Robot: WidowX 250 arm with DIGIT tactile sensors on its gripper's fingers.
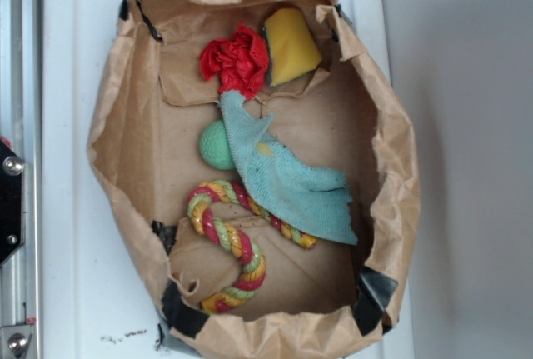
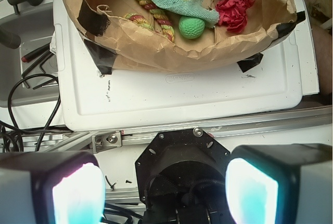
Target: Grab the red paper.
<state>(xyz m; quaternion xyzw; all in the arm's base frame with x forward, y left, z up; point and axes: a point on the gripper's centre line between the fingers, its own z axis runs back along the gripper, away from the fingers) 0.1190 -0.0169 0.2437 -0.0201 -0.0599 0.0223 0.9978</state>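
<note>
The red paper (image 1: pixel 236 61) is a ruffled bright red wad at the back of a brown paper bag tray (image 1: pixel 125 117), right beside a yellow sponge (image 1: pixel 291 45). The wrist view shows the red paper (image 2: pixel 233 9) far off at the top right, inside the bag. My gripper (image 2: pixel 165 193) is open, its two pale fingers (image 2: pixel 78 195) wide apart with nothing between them, well away from the bag over the robot's black base. The gripper does not show in the exterior view.
In the bag also lie a green ball (image 1: pixel 215 144), a light blue cloth (image 1: pixel 287 174) and a red-yellow-green striped rope toy (image 1: pixel 233 238). The bag stands on a white board (image 2: pixel 182 96). Cables (image 2: pixel 31 99) and metal rails (image 2: pixel 156 135) lie near the base.
</note>
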